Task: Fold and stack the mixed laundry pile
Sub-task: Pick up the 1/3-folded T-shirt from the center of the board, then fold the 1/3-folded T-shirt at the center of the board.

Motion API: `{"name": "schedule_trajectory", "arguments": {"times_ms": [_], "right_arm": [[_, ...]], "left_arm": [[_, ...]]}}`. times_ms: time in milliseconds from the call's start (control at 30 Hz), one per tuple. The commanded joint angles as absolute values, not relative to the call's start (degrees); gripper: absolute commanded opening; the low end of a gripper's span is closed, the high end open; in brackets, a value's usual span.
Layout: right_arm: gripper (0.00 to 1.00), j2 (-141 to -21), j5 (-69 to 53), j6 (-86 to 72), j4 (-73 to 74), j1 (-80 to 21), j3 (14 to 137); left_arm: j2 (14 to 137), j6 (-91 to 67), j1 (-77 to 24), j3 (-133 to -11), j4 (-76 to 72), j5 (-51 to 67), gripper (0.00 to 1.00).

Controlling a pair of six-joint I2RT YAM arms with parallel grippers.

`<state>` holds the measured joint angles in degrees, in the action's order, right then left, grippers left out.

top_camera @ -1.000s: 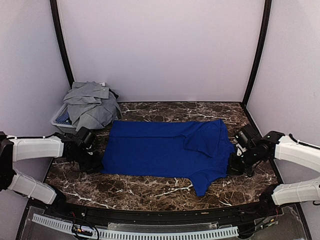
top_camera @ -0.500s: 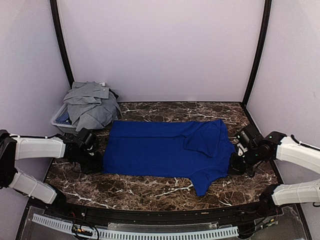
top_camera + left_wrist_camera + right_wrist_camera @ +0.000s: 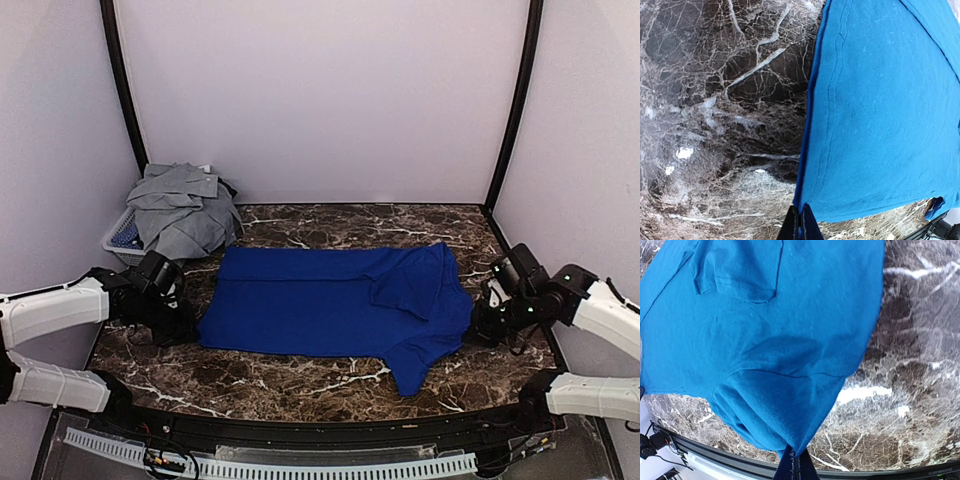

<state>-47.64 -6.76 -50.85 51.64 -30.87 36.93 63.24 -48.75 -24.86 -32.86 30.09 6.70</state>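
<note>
On the marble table (image 3: 300, 375), the royal-blue T-shirt (image 3: 320, 305) lies partly folded. The left gripper (image 3: 799, 222) and right gripper (image 3: 794, 462) each clench opposite edges of it. Grey garments (image 3: 180, 210) fill the mesh basket (image 3: 118, 240) at rear left.

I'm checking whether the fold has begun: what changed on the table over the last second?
The left gripper closed on the left corner of the blue T-shirt and rose slightly. The right gripper, already shut on the opposite end, lifted its edge a little higher. The grey garments heaped on the basket stayed as they were.
</note>
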Motion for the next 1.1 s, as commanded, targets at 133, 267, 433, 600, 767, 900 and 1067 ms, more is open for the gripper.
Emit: {"name": "schedule_trajectory", "arguments": {"times_ms": [133,267,433,600,767,900,1067], "right_arm": [[0.0,-53.9,-4.5,-43.9,47.4,-25.9,42.6],[0.0,-57.3,-6.0,-39.8,43.8,-21.8,43.9],[0.0,-63.0,-7.0,-34.6,40.0,-17.5,47.9],[0.0,-69.8,-8.7,-30.8,35.7,-14.3,52.3],[0.0,-77.7,-9.6,-28.7,32.3,-12.8,56.7],[0.0,-83.0,-10.2,-27.5,30.5,-12.1,59.7],[0.0,-88.6,-10.5,-26.5,28.0,-11.6,61.7]], "left_arm": [[67.4,-46.5,-22.1,-41.3,30.7,6.9,0.0],[70.7,-45.0,-20.4,-44.6,28.3,6.7,0.0],[77.3,-42.7,-19.5,-49.4,26.4,6.5,0.0],[82.2,-40.1,-18.7,-54.9,24.7,3.4,0.0],[88.9,-38.2,-18.0,-59.4,22.8,1.5,0.0],[94.3,-37.2,-17.9,-62.1,21.9,1.5,0.0],[97.8,-37.2,-17.8,-62.8,20.1,0.8,0.0]]}}
